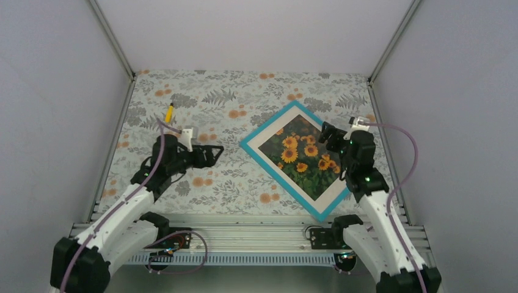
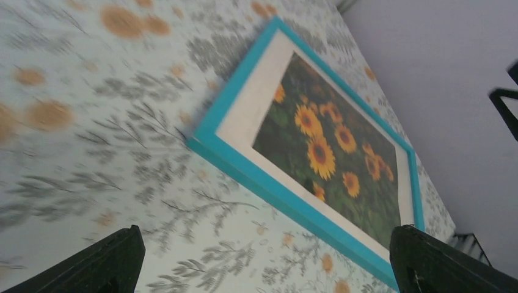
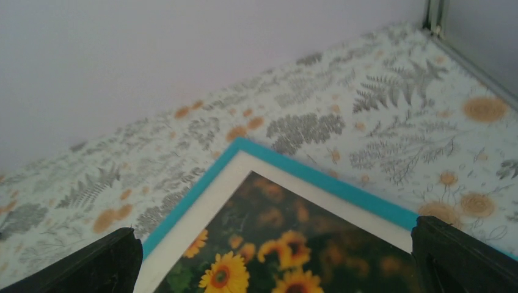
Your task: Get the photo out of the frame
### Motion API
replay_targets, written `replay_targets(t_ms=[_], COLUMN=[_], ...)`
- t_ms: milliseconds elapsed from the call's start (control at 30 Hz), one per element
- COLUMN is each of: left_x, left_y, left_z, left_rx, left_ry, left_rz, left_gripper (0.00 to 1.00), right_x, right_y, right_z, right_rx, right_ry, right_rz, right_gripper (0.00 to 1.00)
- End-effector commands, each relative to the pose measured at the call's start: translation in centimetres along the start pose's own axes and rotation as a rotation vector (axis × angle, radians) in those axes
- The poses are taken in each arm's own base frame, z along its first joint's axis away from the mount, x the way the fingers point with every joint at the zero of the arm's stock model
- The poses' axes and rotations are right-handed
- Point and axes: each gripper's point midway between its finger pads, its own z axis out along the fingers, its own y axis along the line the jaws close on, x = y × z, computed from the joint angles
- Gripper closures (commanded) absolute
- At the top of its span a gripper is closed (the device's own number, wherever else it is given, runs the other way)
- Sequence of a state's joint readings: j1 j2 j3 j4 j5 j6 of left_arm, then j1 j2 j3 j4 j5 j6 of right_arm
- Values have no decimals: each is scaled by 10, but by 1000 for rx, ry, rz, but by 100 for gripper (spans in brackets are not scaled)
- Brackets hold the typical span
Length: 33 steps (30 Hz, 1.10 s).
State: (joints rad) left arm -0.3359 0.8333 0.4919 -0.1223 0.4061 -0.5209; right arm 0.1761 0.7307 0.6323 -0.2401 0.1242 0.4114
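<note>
Plain pale walls enclose a floral-patterned tabletop.

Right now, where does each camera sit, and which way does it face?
Top external: high behind the robot, looking down on the frame and photo; the left gripper and right gripper show.
Left wrist: faces right across the floral cloth toward the frame; its own fingertips show.
Right wrist: faces the frame's far corner and the back wall; its own fingertips show.
Shared: every view shows frame and photo.
</note>
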Motion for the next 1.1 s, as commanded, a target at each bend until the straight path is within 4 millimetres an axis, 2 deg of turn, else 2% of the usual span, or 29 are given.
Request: replay_targets(t_ms=[0, 33, 233, 433, 533, 667, 900, 1067], left_x=[9, 18, 58, 91, 104, 116, 130, 138], left_y=[-26, -31, -55, -75, -81, -84, -74, -67], left_z=[25, 31, 68, 104, 119, 136, 159, 172], left_rx=[53, 62, 108, 147, 170, 177, 130, 110], left_ry=[-17, -1, 98, 219, 272, 320, 376, 398], left_rz=[-42, -51, -81, -57, -62, -65, -48, -69], left_gripper=[0, 0, 0, 0, 0, 0, 0, 0], right_x=[-2, 3, -7, 7, 15, 23, 52, 73], right_y=[-2, -4, -41, -89, -105, -114, -125, -130], right_z=[32, 44, 84, 116, 131, 150, 177, 186], right_rx=[-48, -51, 0, 58, 72, 79, 67, 59], right_ry=[33, 71, 135, 201, 251, 299, 404, 470], right_rz=[73, 78, 100, 148, 170, 167, 186, 190], right_gripper=[0, 0, 0, 0, 0, 0, 0, 0])
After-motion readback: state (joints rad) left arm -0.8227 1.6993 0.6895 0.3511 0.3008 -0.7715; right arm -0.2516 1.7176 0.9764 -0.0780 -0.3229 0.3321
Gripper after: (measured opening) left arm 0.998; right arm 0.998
